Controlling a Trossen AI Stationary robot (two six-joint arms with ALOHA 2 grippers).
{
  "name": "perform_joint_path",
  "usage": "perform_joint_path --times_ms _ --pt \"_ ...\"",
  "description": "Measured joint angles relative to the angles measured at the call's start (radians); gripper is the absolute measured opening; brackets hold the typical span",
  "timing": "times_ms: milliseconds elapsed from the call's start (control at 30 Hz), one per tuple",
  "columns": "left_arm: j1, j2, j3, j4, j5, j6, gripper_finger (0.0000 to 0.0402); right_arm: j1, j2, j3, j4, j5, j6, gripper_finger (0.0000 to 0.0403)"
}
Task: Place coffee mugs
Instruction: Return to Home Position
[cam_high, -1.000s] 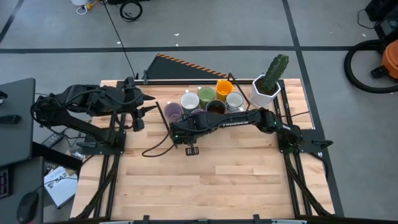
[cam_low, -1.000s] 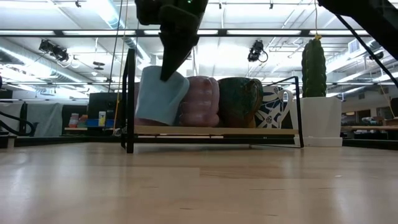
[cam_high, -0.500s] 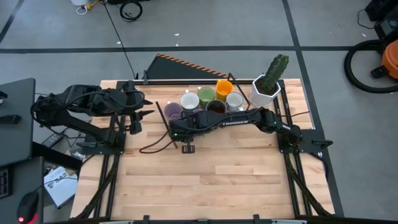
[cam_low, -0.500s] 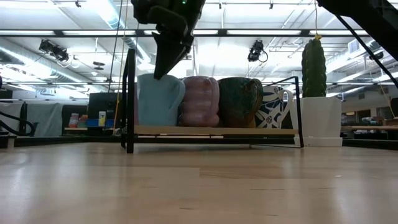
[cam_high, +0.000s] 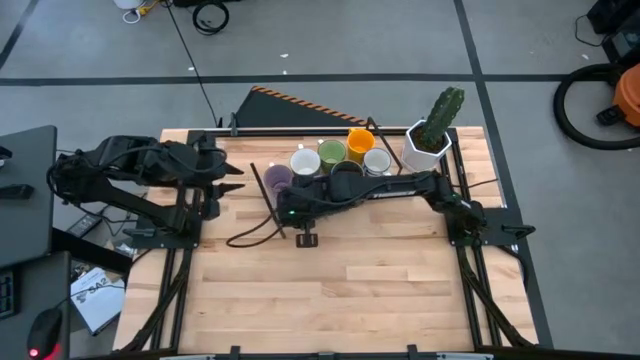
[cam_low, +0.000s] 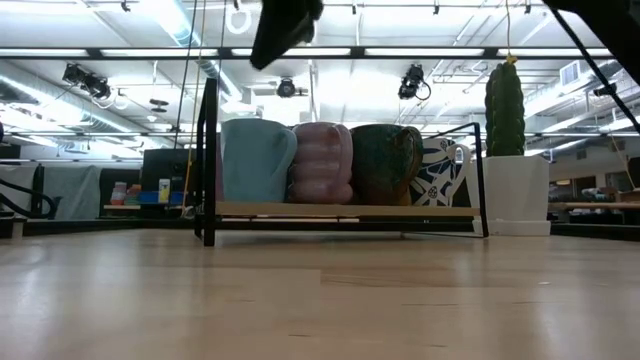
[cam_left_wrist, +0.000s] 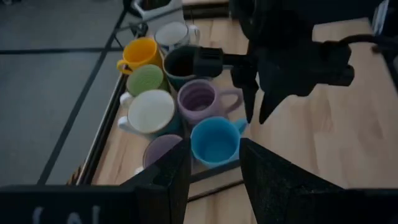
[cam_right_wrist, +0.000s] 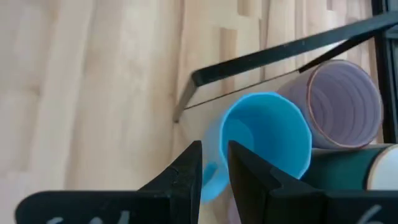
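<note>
Eight mugs stand on their bases in a black wire-framed tray at the table's far edge: orange, green, dark brown, two white, two lilac and blue. The blue mug is upright at the tray's left near corner, beside a lilac one. My right gripper hovers above it, narrowly open, and touches nothing. My left gripper waits open to the tray's left.
A white faceted pot with a green cactus stands right of the tray. My right arm stretches across the tray's near side. A black cable hangs in a loop from my right arm. The near half of the table is bare wood.
My right gripper brought the tilted blue mug down upright onto the tray's left near corner, let go and rose well clear of it. The mug now stands by itself beside the lilac one. My left gripper moved slightly toward the table's near side.
</note>
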Motion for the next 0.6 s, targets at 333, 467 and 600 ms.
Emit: perform_joint_path --times_ms 333,467,600 --pt "-0.159 -0.262 -0.437 0.302 -0.028 -0.125 0.0142 0.093 -0.143 -0.158 -0.070 0.121 0.106 0.0081" --pt "-0.222 -0.379 -0.622 0.447 -0.093 -0.154 0.0142 0.125 -0.259 -0.394 0.059 0.182 0.172 0.0081" --pt "-0.255 -0.464 -0.788 0.584 -0.125 -0.180 0.0142 0.132 -0.421 -0.683 0.269 0.173 0.235 0.0081"
